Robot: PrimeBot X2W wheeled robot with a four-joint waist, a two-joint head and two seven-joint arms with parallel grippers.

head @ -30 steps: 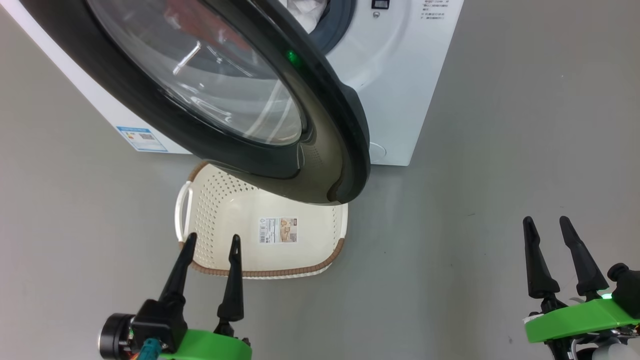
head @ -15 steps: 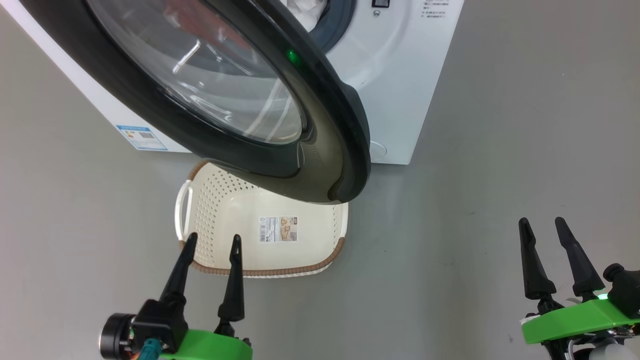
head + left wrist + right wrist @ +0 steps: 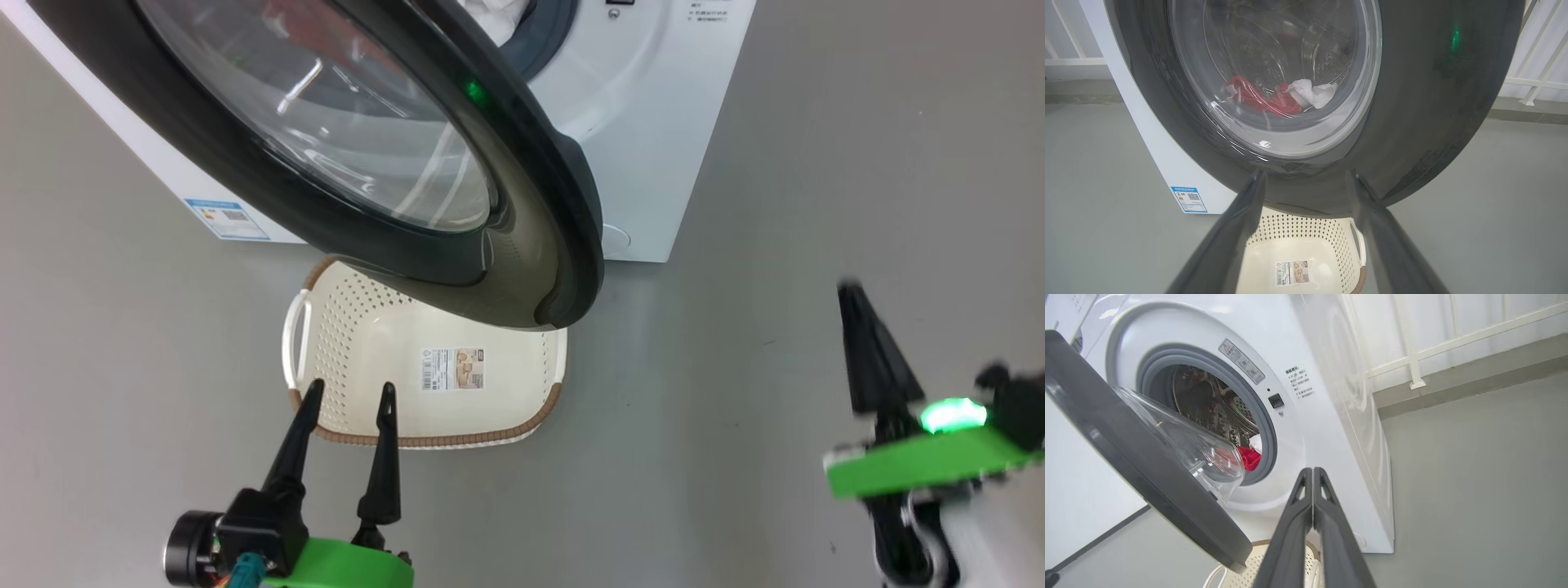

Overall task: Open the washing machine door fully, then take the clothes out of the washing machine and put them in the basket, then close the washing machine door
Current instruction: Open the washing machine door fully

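The washing machine door [image 3: 539, 204], with its black rim and bulging glass, stands partly open over the far side of the basket [image 3: 367, 351]. Red and white clothes [image 3: 1261, 102] lie in the drum of the washing machine [image 3: 645, 147]; I see them through the glass, and past the door's edge as red fabric [image 3: 1249, 457]. My left gripper [image 3: 351, 388] hangs open and empty over the basket's near rim. My right gripper [image 3: 853, 290] is shut on nothing, over bare floor to the right of the machine. In the right wrist view its joined fingers [image 3: 1312, 473] point at the machine's front.
Grey floor [image 3: 816, 163] spreads to the right of the machine. A blue label [image 3: 224, 219] marks the machine's left side. A white railing [image 3: 1412, 359] and a low kerb run behind the machine.
My right gripper has closed its fingers and moved forward and slightly left, blurred by motion. The left gripper, door and basket have stayed put.
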